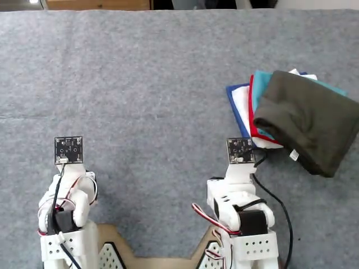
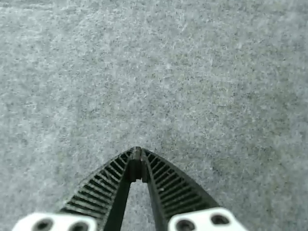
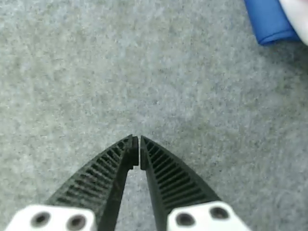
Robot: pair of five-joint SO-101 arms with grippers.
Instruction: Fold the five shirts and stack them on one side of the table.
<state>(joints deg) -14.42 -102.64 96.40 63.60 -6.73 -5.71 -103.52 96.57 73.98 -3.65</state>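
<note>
So the stack of shirts (image 1: pixel 289 117) sits on the right side of the grey worktop (image 1: pixel 140 84); dark olive shirt (image 1: pixel 314 126) on top, with teal, red, white and blue edges poking out underneath; left end effector (image 2: pixel 136 156) is closed on nothing, over grey felt; right end effector (image 3: pixel 135 144) is pinched together too, empty, near the blue shirt (image 3: pixel 269 21) corner.

- High view: overhead, facing straight down on the table (image 1: pixel 140 84).
- Left wrist view: close to the surface, looking past the left gripper (image 2: pixel 137 152).
- Right wrist view: equally close behind the right gripper (image 3: pixel 135 142); it apparently shares the blue shirt (image 3: pixel 269 21) corner with the high view (image 1: pixel 233 98).
</note>
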